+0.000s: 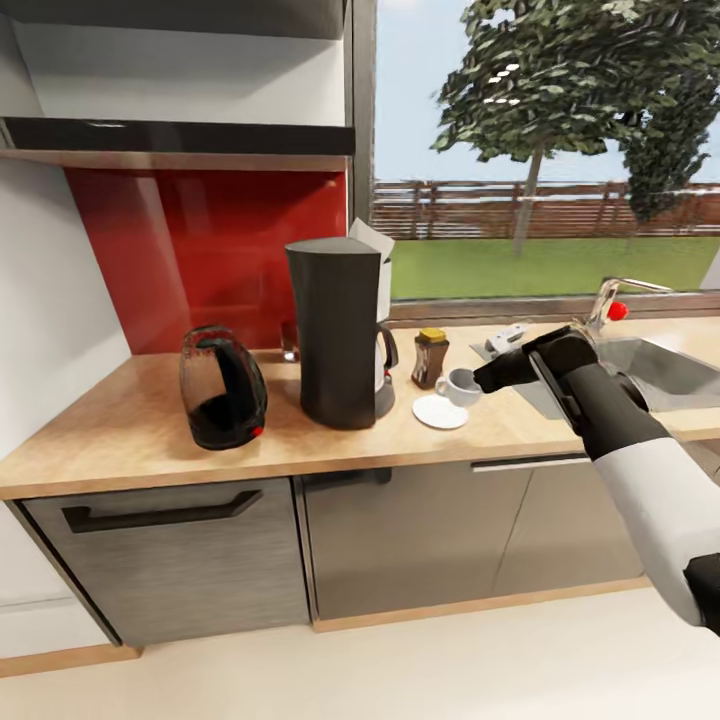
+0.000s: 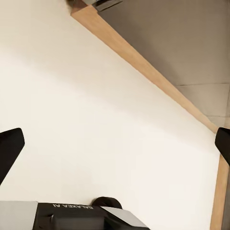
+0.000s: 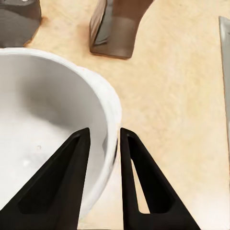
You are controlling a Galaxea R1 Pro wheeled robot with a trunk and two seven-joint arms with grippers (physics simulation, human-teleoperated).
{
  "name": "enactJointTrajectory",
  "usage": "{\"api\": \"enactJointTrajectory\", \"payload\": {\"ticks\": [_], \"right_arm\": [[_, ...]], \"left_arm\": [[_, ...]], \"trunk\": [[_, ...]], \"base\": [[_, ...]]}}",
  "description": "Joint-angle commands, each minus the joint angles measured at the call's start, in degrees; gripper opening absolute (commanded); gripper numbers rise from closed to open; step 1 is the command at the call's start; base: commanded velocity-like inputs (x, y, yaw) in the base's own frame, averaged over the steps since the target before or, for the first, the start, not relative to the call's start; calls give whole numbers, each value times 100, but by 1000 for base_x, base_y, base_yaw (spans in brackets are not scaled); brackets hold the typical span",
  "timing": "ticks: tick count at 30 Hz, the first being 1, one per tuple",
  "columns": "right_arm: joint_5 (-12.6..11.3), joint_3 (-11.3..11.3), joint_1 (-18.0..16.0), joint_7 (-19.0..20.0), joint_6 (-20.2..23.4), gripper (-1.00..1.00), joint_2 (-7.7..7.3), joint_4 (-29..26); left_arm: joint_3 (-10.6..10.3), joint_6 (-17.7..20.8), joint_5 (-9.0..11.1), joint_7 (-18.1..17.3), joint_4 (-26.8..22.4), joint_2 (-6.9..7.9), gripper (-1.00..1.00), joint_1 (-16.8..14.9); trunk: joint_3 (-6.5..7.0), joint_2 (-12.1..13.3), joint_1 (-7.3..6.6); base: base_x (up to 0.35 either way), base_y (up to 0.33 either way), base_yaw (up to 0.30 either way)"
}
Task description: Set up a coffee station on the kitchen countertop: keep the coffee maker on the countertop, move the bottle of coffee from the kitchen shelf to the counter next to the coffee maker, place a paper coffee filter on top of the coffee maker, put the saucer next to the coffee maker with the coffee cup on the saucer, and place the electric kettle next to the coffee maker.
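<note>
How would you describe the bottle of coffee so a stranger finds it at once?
Find the tall dark coffee maker on the beige countertop. On its sink side stands the bottle of coffee. Unlike the white coffee cup and saucer nearby, it is dark brown with a yellow lid.

Wood-look matt countertop (image 1: 130, 425); glossy white coffee cup (image 1: 462, 386); glass electric kettle (image 1: 221, 387).

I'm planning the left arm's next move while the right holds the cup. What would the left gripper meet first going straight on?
Judging by the left wrist view, the left gripper points at bare pale floor; that likely comes first, though depth is unclear.
</note>
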Motion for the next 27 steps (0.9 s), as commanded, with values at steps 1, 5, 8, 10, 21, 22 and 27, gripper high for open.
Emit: {"api": "enactJointTrajectory", "payload": {"ticks": [1, 5, 8, 10, 21, 22, 27], "right_arm": [[82, 116, -7, 53, 3, -100, -5, -4], [78, 272, -7, 344, 3, -100, -4, 5], [78, 286, -7, 392, 3, -100, -4, 6], [78, 289, -7, 401, 3, -100, -4, 7], [72, 293, -4, 410, -1, -100, -7, 11], [71, 293, -3, 410, -2, -100, -9, 14], [70, 294, 5, 410, -5, -100, -12, 41]], "left_arm": [[46, 45, -23, -22, 0, 1, 100, -2], [46, 45, -23, -23, 0, 1, 100, -2], [46, 45, -23, -22, 0, 1, 100, -2], [46, 45, -23, -22, 0, 1, 100, -2], [46, 45, -23, -22, 0, 1, 100, -2], [46, 45, -23, -22, 0, 1, 100, -2], [46, 45, -23, -22, 0, 1, 100, -2]], "trunk": [[-6, -3, 1], [-6, -3, 1], [-6, -3, 1], [-6, -3, 1], [-6, -3, 1], [-6, -3, 1], [-6, -3, 1]], "base": [[119, 20, 0], [118, 32, 0], [160, 5, 0], [233, 2, 0], [123, 0, 0], [35, 0, 0], [150, 0, 0]]}}
